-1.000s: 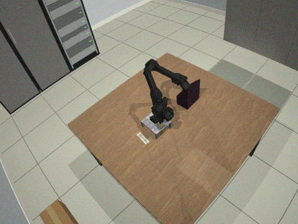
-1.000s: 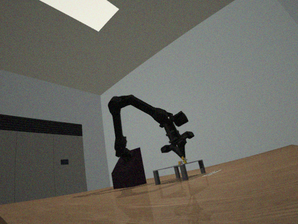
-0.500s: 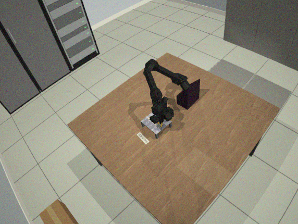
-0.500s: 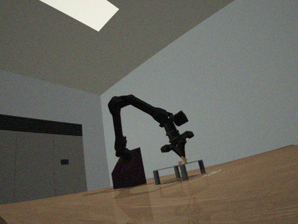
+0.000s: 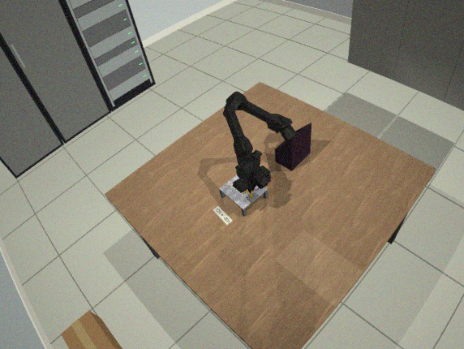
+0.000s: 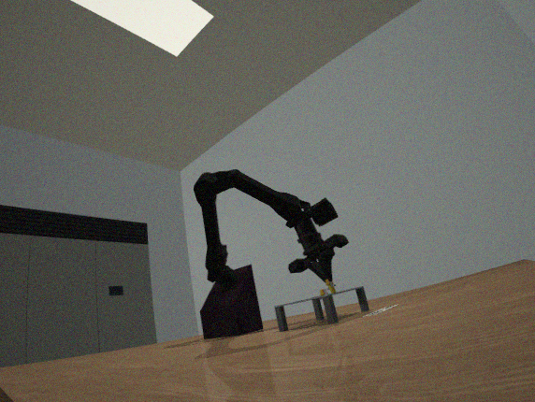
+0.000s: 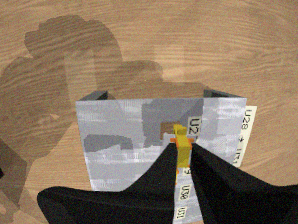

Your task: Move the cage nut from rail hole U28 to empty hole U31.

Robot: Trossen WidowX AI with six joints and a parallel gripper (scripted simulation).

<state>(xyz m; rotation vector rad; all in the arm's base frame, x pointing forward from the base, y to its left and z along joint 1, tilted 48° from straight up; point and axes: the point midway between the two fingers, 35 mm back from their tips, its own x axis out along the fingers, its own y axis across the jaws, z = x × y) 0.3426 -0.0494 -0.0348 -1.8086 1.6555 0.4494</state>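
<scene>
In the hand's view, your shiny plate [image 5: 243, 201] [image 6: 299, 300] [image 7: 112, 172] starts left of your pincer [image 5: 251, 189] [image 6: 329, 280] [image 7: 181, 148] and goes under it. The pincer is pinching the yellow nut [image 5: 251, 194] [image 6: 331, 288] [image 7: 183, 156] — touching the plate or not, you can't tell. Right of it — the card [image 5: 224, 215] [image 6: 381, 310] [image 7: 246, 135].

Pale tiled floor [image 5: 211, 57] — wooden table [image 5: 324, 187] [image 6: 421, 327], grey wall [image 6: 374, 164], bright ceiling panel [image 6: 154, 21], rack of green-lit units [image 5: 118, 53].
</scene>
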